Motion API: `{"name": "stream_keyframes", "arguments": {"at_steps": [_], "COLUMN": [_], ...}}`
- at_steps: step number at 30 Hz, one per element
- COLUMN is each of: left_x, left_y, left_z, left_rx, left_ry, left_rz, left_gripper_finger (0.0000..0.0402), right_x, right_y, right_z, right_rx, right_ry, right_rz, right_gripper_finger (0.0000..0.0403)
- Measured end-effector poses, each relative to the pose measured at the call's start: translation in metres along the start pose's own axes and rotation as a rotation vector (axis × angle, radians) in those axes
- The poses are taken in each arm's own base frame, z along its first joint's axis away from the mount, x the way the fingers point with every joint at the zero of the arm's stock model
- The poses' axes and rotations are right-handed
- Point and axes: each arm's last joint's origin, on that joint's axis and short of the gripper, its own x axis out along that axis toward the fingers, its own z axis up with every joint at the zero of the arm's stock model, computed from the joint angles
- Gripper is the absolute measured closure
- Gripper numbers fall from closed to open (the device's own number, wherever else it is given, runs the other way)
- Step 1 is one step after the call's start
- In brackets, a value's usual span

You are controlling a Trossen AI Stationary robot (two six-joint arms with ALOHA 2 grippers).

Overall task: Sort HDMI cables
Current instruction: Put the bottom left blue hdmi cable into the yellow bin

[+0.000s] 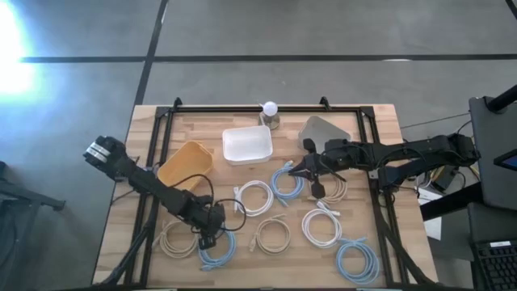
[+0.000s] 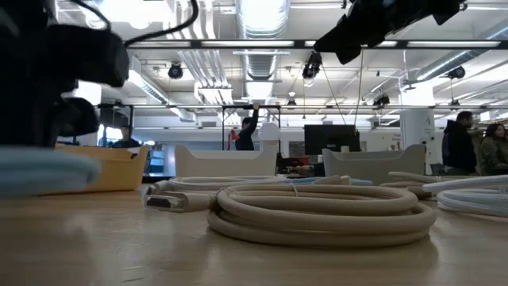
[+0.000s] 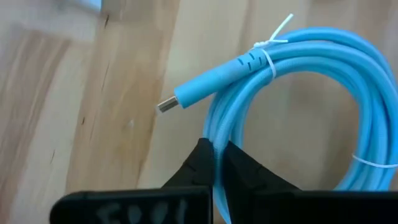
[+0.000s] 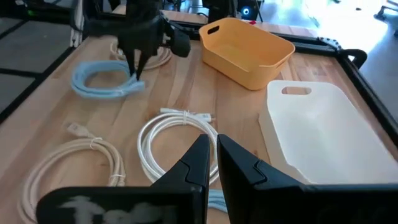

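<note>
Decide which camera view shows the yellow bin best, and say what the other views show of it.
The right wrist view: the yellow bin shows whole, with its open inside. The high view shows it from above, partly covered by the left arm. The low view shows only one side. The left wrist view misses it.

Grey floor with dark seams; ceiling ducts, strip lights; people (far right) standing.

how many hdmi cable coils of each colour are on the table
light blue coils: 3
white coils: 2
beige coils: 3, one partly hidden under the right arm
total: 8 coils visible in the high view
</note>
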Motion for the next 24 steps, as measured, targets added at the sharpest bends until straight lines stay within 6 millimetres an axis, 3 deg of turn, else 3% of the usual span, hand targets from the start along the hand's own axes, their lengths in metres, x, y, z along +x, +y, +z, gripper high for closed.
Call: {"name": "stream_keyframes", "arguments": {"at_steps": [5,13,19,24], "left_x": [-0.022,-0.082,-0.132,-0.159], "left_y": [-0.006,-0.006,0.001,0.012], "left_z": [0.009,0.017,0.029,0.036], "left_rx": [0.024,0.063,0.019,-0.002], "left_ry": [-0.039,0.0,-0.076,-0.051], "left_rz": [0.059,0.39,0.608,0.702], "left_gripper_finger": [0.0394,0.0392,0.0391,0.0391], "right_x": [0.0,0.0,0.0,0.0], "right_y": [0.0,0.0,0.0,0.0], "right_z": [0.002,0.004,0.004,0.004], "right_rx": [-0.105,-0.11,-0.08,-0.083], "right_ry": [-0.023,-0.04,-0.036,-0.036], "right_rz": [-0.004,-0.006,-0.005,-0.005], "right_gripper_finger": [0.0374,0.0374,0.0368,0.0344]}}
